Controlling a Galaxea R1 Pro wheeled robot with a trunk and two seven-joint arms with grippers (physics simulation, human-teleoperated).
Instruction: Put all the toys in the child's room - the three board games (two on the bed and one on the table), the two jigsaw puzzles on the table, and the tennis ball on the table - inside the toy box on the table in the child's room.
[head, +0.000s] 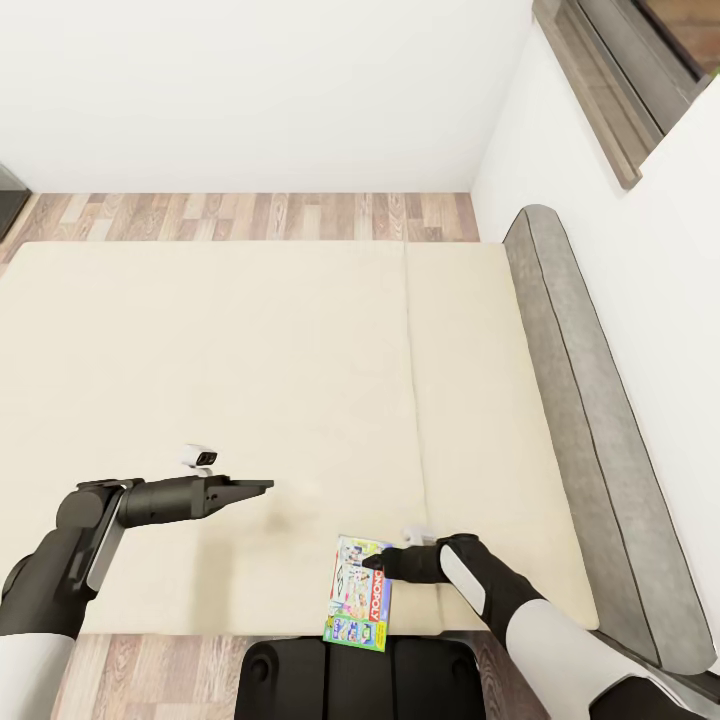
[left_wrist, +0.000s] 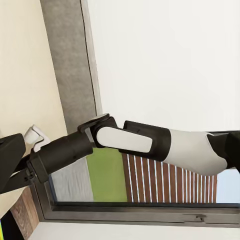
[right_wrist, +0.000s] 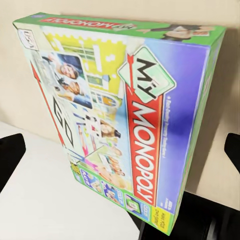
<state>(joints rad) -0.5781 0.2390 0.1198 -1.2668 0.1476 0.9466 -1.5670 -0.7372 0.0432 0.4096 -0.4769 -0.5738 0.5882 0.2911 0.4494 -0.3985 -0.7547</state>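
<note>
At the near edge of the bed (head: 250, 380), the Monopoly board game (head: 360, 592) lies flat, overhanging slightly, with your right gripper (head: 376, 566) spread open around it. Judged light, stiff, glossy cardboard: pinch across the narrow width. Left gripper (head: 262, 486) hovers over the bed; its state I cannot tell.

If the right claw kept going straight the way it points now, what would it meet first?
Most likely the Monopoly board game, lying directly ahead of the right claw at the bed's near edge; the exact gap is unclear.

Beyond my right gripper I've got a plain white wall (head: 270, 90), a strip of wood-plank floor (head: 250, 216) under it, and a dark-framed window (head: 640, 70) up top right.
</note>
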